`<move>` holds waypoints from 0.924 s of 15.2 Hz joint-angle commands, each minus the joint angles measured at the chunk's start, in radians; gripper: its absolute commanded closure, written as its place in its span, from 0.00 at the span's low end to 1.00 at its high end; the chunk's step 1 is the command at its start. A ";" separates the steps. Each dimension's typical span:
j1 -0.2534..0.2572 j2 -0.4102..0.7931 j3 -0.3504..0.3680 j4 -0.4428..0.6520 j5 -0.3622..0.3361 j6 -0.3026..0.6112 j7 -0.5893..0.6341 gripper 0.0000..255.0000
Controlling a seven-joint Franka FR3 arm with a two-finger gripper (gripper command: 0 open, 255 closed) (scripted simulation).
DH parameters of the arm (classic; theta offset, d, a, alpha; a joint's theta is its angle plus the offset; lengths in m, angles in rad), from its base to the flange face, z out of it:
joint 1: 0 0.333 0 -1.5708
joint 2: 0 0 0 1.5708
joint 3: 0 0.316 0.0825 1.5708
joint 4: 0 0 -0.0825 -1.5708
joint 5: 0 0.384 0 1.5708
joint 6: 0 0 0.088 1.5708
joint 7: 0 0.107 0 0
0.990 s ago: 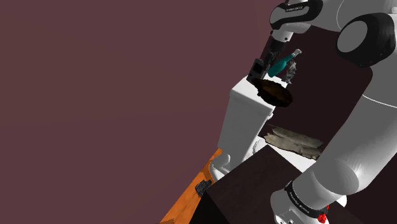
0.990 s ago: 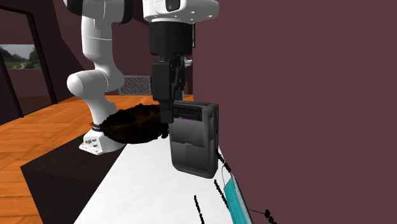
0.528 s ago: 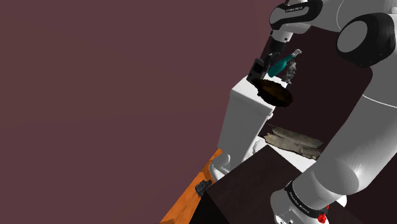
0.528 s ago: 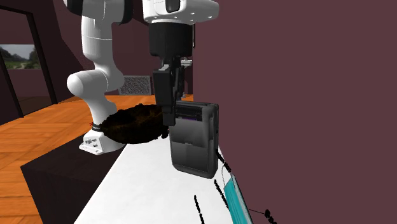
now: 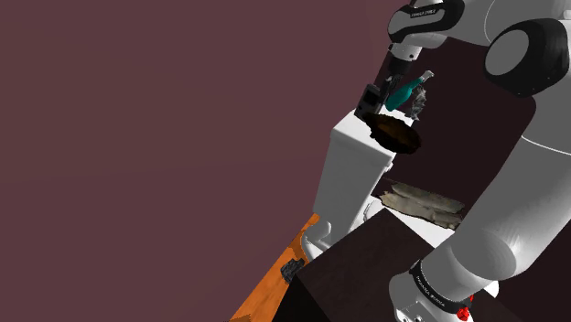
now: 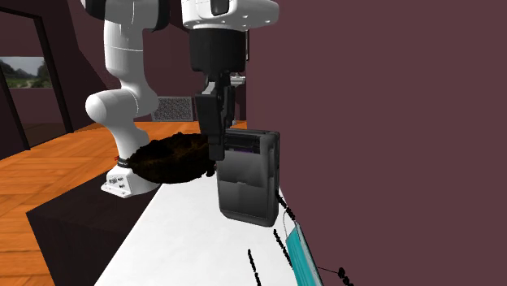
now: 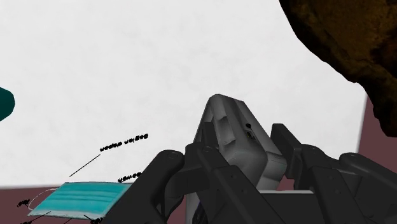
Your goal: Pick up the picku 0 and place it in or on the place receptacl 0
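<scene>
Gripper is clamped on the dark grey boxy device; in the wrist view one finger sits on each side of its upper end. The device stands upright over the white counter, close to the maroon wall. Can't tell if its base touches the counter. Dark brown bowl sits just beside it, on the second exterior view's left. Teal face mask lies flat on the counter nearby, apart from the device.
</scene>
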 commanded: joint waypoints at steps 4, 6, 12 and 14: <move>-0.001 0.000 -0.001 0.039 0.000 -0.040 0.000 1.00; -0.003 0.000 -0.001 0.067 -0.001 -0.067 0.000 1.00; -0.009 0.008 -0.004 0.158 0.003 -0.150 -0.003 1.00; -0.013 0.013 -0.004 0.191 0.005 -0.179 -0.004 1.00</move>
